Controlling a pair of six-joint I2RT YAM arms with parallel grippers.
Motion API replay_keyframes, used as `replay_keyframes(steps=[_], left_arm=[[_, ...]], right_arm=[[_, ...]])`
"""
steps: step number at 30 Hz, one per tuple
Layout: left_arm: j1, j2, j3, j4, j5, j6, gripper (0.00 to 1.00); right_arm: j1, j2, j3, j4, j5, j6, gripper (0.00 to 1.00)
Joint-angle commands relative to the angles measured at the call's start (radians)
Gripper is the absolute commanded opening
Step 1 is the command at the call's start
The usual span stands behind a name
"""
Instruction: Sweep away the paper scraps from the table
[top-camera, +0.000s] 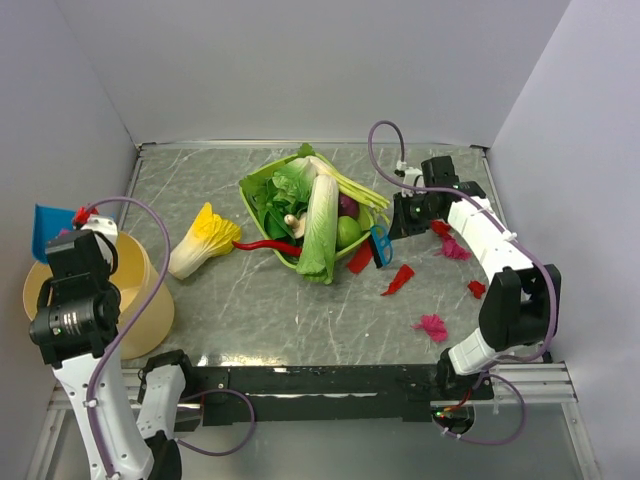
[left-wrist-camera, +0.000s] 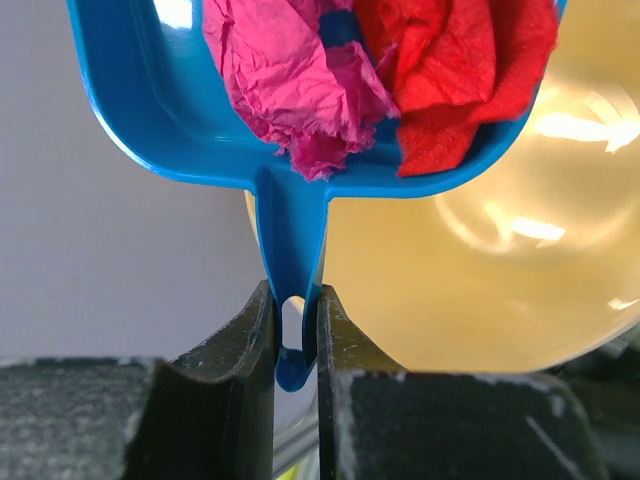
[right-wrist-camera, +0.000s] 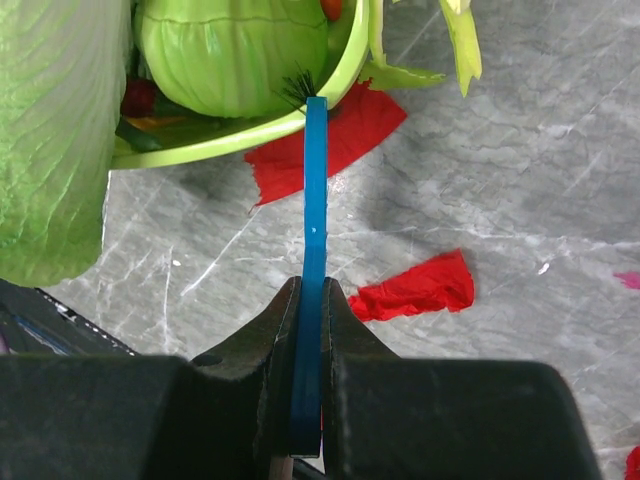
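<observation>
White walls are enclosing the grey-green marbled table, where about six red and magenta paper scraps are lying. The left gripper is pinching one blue plastic dustpan, carrying two more scraps, by the round tan bucket. The right gripper is clamping one thin blue brush.

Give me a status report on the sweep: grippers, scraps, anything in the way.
Left gripper shut on loaded dustpan, at the bucket. Right gripper shut on brush. Several paper scraps left on table. Green bowl sits partly over one red scrap.
</observation>
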Motion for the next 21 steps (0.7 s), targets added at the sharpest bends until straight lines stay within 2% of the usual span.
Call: replay_keyframes(steps=[1,8,17,21], left_arm=[[0.006,-0.015,-0.014,-0.073,-0.114,0.04,0.01],[0.006,-0.023,-0.01,-0.076,-0.232,0.232,0.01],[0.011,-0.089,-0.106,-0.076,-0.335,0.658,0.01],[0.016,-0.062,-0.084,-0.076,-0.316,0.689,0.01]], right_arm=[[-0.002,0.037,0.074,0.004,-0.025,0.026,0.0],[0.001,0.052,0.068,0.007,-0.039,0.041,0.0],[0.001,0.023,0.041,0.021,-0.035,0.047,0.0],[0.001,0.003,0.019,0.024,-0.034,0.045,0.0]])
